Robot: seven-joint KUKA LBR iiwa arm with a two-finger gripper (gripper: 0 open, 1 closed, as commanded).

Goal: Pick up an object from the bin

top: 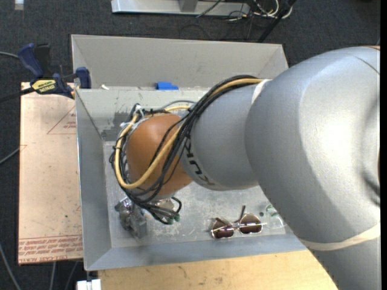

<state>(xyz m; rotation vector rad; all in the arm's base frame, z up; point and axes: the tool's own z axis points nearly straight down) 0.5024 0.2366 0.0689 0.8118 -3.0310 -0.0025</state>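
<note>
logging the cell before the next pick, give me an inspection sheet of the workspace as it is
surface: grey metal bin, its floor scuffed
job's things: sunglasses with reddish lenses, lying by the near wall, to the right of the tool
clutter: small green and white bit at the edge of the arm, too hidden to identify
grippers: tool low in the bin's near-left corner; cannot tell whether anything is in it
cables: yellow and black cables looped over the orange wrist cover
surroundings: dark floor, a grey stand base and loose wires beyond the bin
</note>
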